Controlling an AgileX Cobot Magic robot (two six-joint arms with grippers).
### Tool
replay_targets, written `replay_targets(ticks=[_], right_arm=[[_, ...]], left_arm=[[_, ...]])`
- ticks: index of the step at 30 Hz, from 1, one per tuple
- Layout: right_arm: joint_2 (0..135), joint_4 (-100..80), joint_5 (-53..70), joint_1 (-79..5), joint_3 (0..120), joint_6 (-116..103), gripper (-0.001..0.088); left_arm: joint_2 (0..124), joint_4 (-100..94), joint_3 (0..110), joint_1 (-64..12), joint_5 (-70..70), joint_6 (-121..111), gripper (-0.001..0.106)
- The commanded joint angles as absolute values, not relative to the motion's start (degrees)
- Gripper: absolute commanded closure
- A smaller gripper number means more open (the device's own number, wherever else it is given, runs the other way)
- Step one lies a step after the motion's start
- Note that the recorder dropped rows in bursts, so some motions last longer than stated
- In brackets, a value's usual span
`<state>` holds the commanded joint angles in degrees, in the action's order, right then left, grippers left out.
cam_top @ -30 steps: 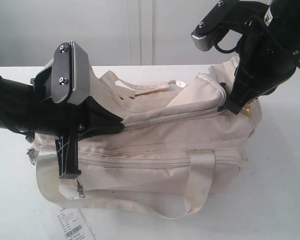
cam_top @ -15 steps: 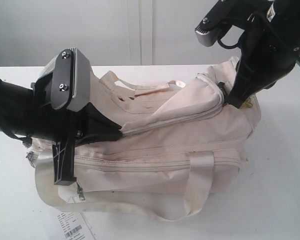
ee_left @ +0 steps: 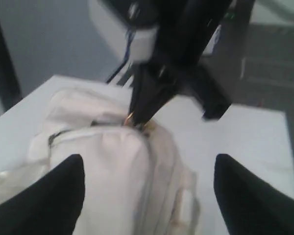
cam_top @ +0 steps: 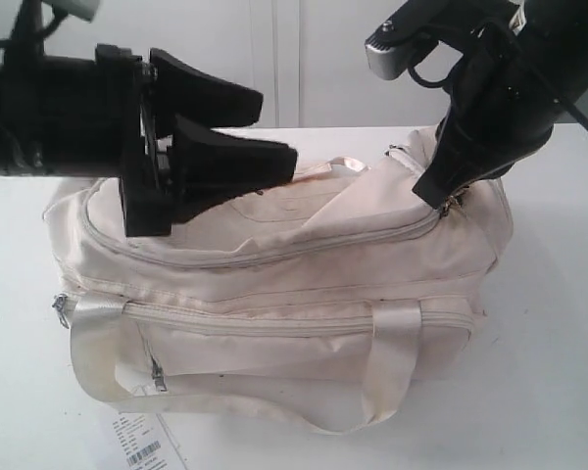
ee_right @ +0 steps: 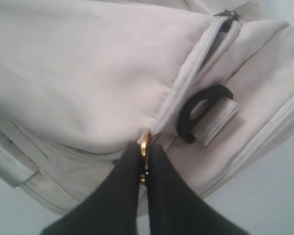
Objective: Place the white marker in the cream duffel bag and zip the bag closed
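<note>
Lifted off bag since earlier frame: left gripper, jaws wide, empty. Right gripper, jaws pinched on gold pull at bag's end. Marker unseen, likely inside. Soft, slack fabric on table: best taken by pull.

A small gold metal zipper pull is pinched between the closed black fingertips of the right gripper. With twelve o'clock taken as the way those fingertips point, the zipper tape of the soft cream fabric duffel bag is seen running off toward one o'clock. A black D-shaped buckle, threaded with grey webbing, is seen nearby at two o'clock.
</note>
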<state>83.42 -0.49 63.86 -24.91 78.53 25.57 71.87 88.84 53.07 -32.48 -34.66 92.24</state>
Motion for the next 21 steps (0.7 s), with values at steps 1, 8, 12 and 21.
replay_targets(ticks=[1,8,12,21], right_arm=[[83.4,-0.5,63.3,-24.9,78.5,26.6,0.0868],[83.4,-0.4,62.7,-24.5,78.5,27.0,0.0868],[83.4,-0.4,62.7,-24.5,78.5,27.0,0.0868],[83.4,-0.4,62.8,-24.5,78.5,27.0,0.0868]], left_arm=[[72.6,88.1,53.1,-34.1,-32.6,92.2,0.031],[82.0,88.3,54.4,-50.1,-10.8,96.8,0.032],[85.4,88.0,58.7,-53.1,-5.8,96.9,0.032],[91.5,84.9,64.7,-53.4,-0.7,97.9,0.032]])
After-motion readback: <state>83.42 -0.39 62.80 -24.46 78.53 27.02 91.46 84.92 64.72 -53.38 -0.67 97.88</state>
